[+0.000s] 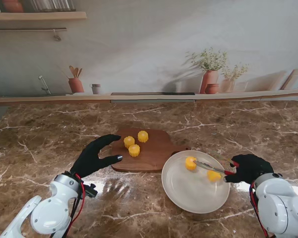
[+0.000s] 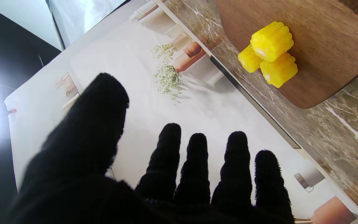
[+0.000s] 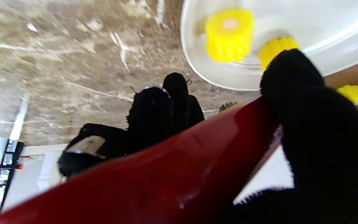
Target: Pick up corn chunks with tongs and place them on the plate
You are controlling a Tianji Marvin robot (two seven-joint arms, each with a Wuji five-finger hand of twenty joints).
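While our right hand (image 1: 248,167) grips the tongs (image 1: 211,168) over the plate (image 1: 188,196) holding two corn chunks (image 1: 190,163), three remaining chunks (image 1: 134,150) sit farther-left on the board (image 1: 156,148), nearest our empty, spread left hand (image 1: 95,157).

Our two hands wear black knitted gloves: the left hand (image 1: 95,157) and the right hand (image 1: 248,167) are both dark from wrist to fingertip. In the left wrist view the left hand (image 2: 154,174) shows a fuzzy, ribbed weave, with a broad thumb and four slimmer fingers (image 2: 235,165). In the right wrist view the right hand (image 3: 315,130) has the same woolly surface, and one finger (image 3: 154,109) carries a thin metallic ring. Our forearms (image 1: 54,208) are glossy white, rounded shells with bulging joint housings; the right one (image 1: 280,206) looks alike. Red and black cables (image 1: 78,198) run along each wrist beside a small black fitting.
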